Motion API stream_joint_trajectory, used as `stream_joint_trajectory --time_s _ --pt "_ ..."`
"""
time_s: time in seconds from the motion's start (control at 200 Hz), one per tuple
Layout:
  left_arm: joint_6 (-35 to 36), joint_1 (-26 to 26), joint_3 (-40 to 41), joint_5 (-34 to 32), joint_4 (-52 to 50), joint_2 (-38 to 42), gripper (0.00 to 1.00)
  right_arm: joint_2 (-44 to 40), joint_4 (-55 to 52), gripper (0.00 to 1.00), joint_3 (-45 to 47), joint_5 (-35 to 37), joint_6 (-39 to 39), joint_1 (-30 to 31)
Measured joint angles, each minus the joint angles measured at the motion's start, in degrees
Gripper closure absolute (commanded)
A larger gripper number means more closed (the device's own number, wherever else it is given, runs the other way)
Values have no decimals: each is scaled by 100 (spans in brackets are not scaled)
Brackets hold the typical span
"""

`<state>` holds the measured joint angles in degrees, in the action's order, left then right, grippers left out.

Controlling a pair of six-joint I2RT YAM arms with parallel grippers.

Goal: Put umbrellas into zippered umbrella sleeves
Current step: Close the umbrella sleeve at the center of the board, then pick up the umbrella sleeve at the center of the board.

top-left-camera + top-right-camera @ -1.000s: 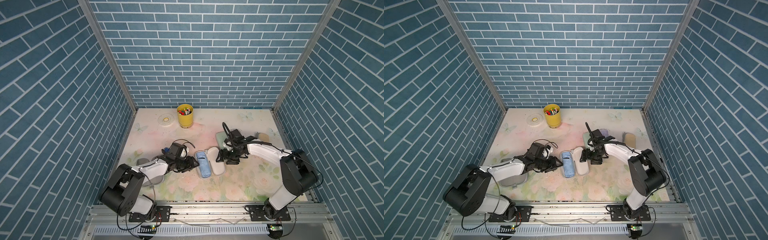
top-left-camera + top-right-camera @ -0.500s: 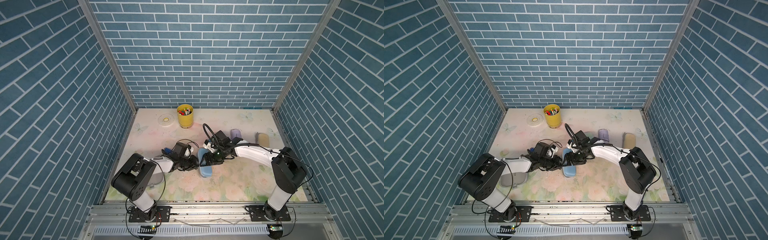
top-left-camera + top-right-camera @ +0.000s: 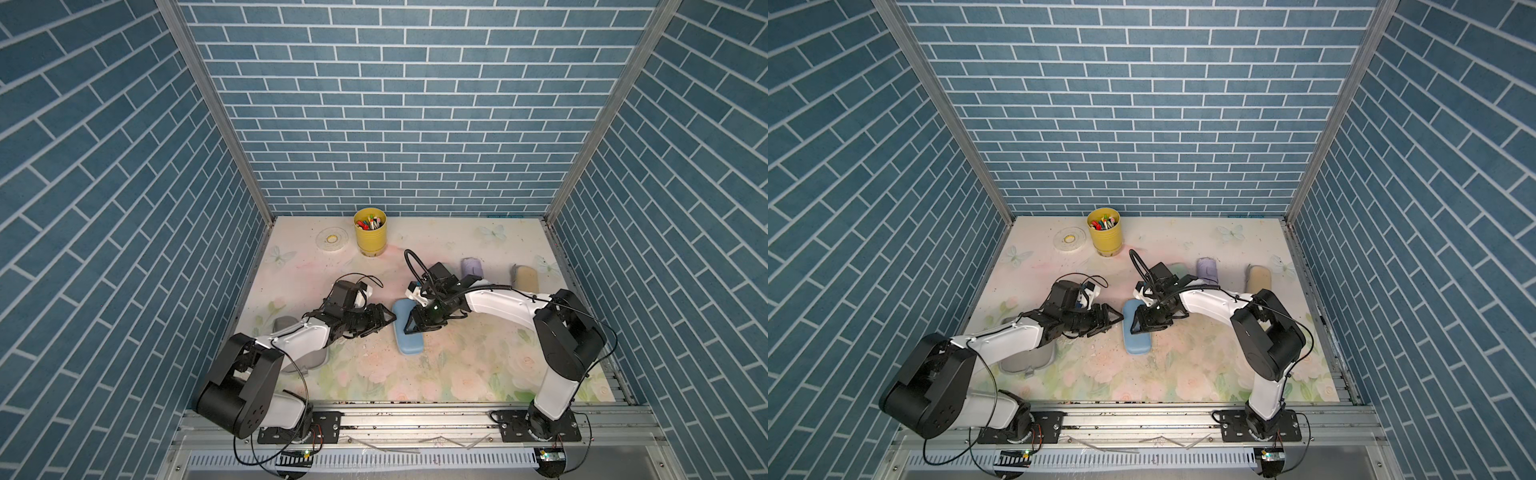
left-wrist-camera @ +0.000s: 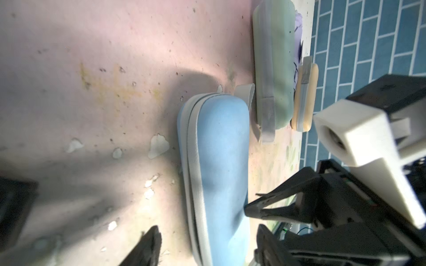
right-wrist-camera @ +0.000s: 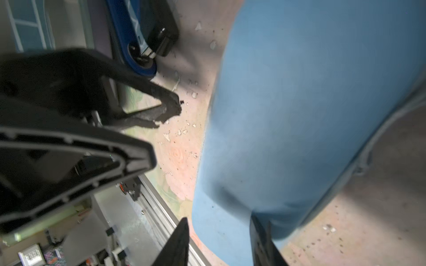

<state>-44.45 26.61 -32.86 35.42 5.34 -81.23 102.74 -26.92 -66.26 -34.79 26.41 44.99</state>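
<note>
The light blue sleeve (image 3: 409, 347) lies closed and flat in the middle of the desk (image 3: 465, 374), its long axis running roughly front to back. The right claw (image 3: 417, 327) sits low over its far half. In the right wrist view one fingertip (image 5: 179, 241) is off the sleeve's side edge and the other is over its blue face, with a modest gap between them (whether they actually pinch the edge I cannot tell). The left claw (image 3: 386, 322) is spread and empty, its tips just beside the sleeve's other long side. Behind the right arm, the mint sleeve (image 3: 1177, 268), the lilac umbrella (image 3: 472, 268) and the cream sleeve (image 3: 525, 278) lie in a row. An open grey-lined sleeve (image 3: 309, 359) lies under the left arm.
</note>
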Motion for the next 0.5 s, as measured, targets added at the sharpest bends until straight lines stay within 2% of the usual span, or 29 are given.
stream_joint_trajectory --time_s 0.06,0.115,0.24,0.33,0.5 --pt "-7 212 -109 -28 9 -264 29 7 31 69 26 -22 55 -9" --pt "31 339 -195 -22 9 -542 33 -31 140 65 111 -114 90 -90" --pt "157 365 -289 -22 -151 -798 39 -439 415 44 640 -393 400 -413" --pt "243 341 -291 -48 -205 -765 43 -684 461 36 953 -463 466 -726" --pt "310 286 -291 9 -203 -787 49 -498 927 32 1228 -544 682 -868"
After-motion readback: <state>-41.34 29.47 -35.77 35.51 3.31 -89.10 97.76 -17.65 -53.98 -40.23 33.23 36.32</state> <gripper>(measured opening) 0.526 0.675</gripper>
